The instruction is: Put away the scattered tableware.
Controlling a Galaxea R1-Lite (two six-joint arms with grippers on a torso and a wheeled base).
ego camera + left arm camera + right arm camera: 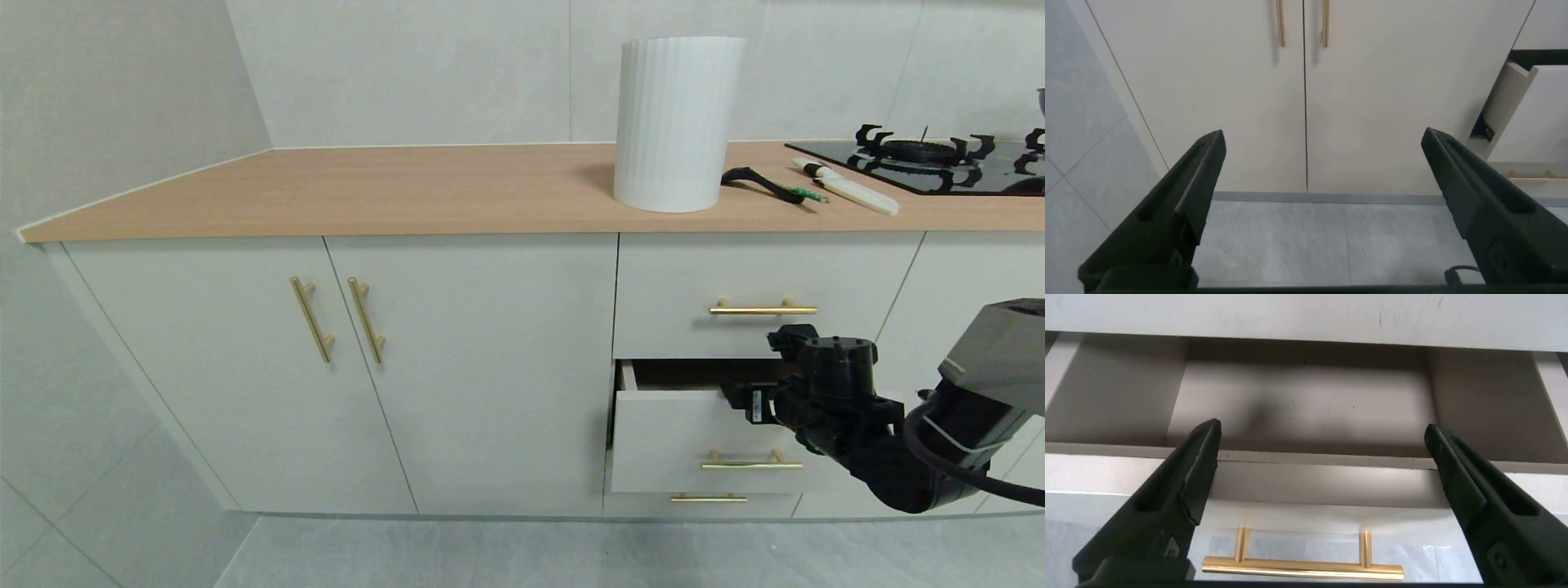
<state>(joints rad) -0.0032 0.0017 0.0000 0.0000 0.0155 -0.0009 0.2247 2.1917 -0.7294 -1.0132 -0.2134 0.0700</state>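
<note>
While the left gripper (1323, 135) sits low by the cupboard doors (1388, 82), its jaws are wide apart and hold nothing. The right gripper (1321, 431) hangs just in front of the partly open drawer (669, 433), and its jaws are wide apart too. Up on the counter (367, 188) lie the things to put away: a black-handled tool (763, 184) and a long white tool (853, 192), side by side. Both look light, thin and stiff, and maybe smooth, so they could slip. A pinch across the middle of each handle seems best. The tall white pot (673, 122) stands just beside the black one, and the stove (939, 175) is close behind, so coming down from above looks safest.
</note>
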